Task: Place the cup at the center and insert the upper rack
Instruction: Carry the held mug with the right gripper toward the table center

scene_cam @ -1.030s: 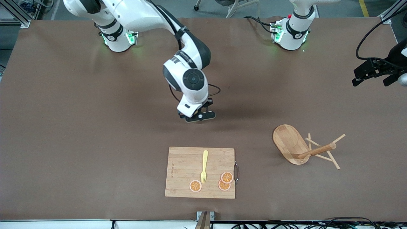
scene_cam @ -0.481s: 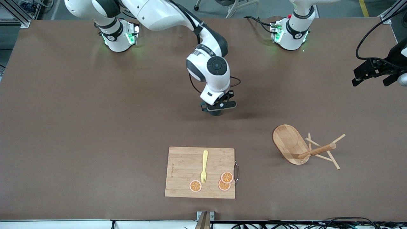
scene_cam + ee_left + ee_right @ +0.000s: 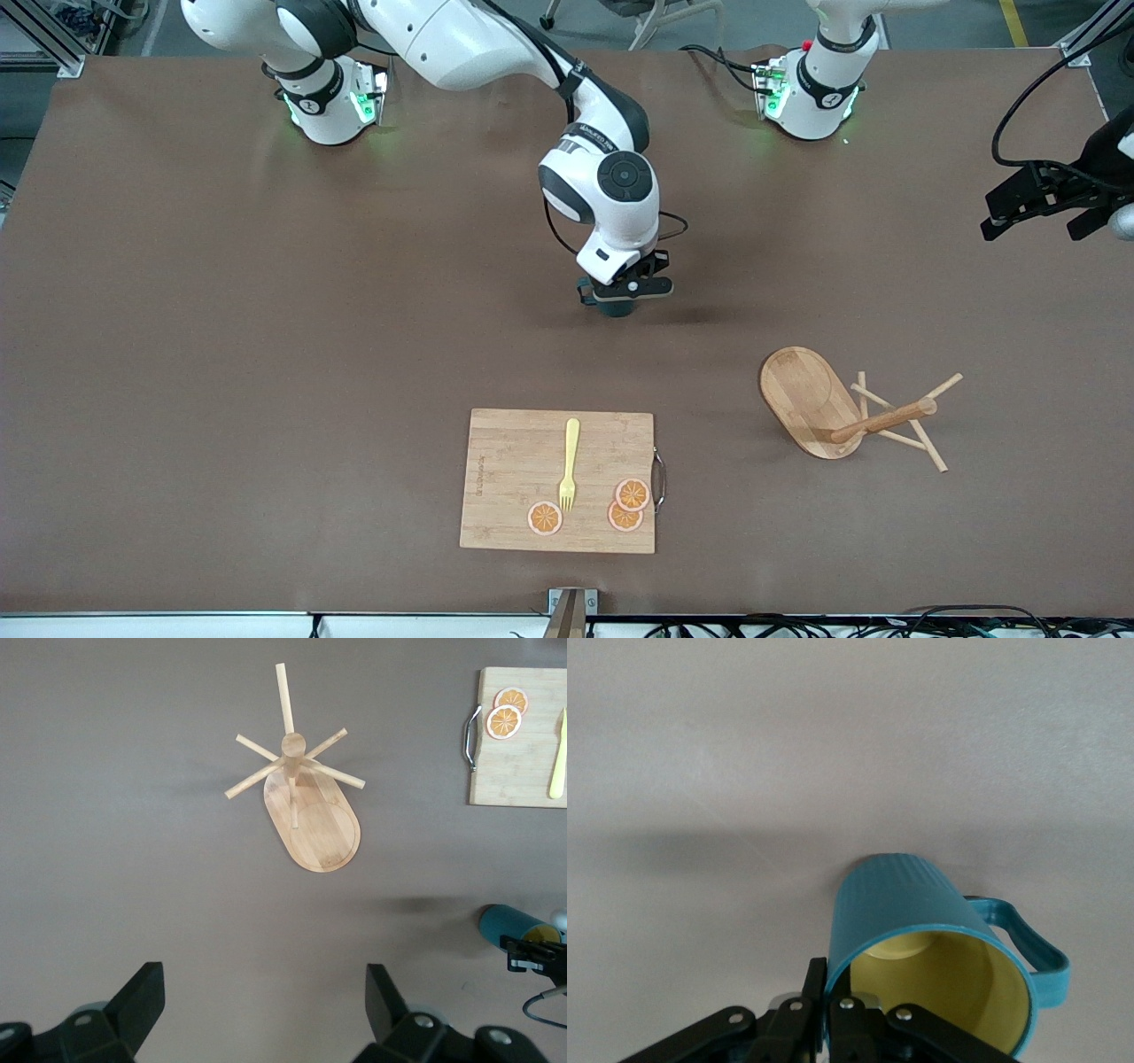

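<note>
Right now your right hand (image 3: 623,297) pinches the cup (image 3: 614,307) by its rim, low over the middle of the table (image 3: 266,354). Your left hand (image 3: 1045,213) waits wide apart above the left arm's end, with the rack (image 3: 828,408) standing upright at about four o'clock from the cup.

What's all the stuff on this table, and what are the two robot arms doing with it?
cup: one, teal with yellow inside, at mid-table, held by its rim.
mug tree: one, light wood, standing upright toward the left arm's end.
cutting board: one, light wood, nearer the front camera than the cup.
fork: one, yellow, on the board.
orange slices: three, on the board.
right gripper: shut on the cup's rim.
left gripper: open, waiting high over the mug tree.
</note>
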Controlling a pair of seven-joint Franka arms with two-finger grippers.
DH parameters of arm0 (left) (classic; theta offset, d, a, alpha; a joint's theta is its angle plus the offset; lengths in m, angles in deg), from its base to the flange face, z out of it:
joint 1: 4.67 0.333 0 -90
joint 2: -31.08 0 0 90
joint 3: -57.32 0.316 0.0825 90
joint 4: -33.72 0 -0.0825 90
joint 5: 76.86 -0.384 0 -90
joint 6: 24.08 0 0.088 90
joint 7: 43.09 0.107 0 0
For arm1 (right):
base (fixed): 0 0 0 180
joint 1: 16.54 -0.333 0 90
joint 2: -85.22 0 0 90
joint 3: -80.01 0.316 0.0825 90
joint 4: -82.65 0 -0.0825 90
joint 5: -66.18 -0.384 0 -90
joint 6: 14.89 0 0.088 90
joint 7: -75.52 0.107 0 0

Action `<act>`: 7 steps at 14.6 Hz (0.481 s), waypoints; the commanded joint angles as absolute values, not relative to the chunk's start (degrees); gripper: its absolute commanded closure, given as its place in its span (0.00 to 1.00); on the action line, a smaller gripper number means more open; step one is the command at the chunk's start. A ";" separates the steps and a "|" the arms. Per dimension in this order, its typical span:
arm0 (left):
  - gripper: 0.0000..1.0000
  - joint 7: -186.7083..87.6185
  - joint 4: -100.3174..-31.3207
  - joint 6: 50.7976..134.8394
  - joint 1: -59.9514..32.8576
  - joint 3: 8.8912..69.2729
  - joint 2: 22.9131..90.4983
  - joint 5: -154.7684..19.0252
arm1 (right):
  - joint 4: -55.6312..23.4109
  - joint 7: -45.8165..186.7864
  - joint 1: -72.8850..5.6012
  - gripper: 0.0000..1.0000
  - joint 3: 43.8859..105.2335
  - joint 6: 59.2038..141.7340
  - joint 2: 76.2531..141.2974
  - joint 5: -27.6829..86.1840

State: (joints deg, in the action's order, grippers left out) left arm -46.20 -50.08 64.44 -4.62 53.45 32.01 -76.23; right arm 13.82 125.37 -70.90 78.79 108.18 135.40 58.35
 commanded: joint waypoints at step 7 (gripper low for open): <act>0.00 -46.26 -49.69 64.60 -4.58 53.28 32.14 -76.77 | 15.24 128.34 -70.60 0.44 78.78 107.63 136.46 57.83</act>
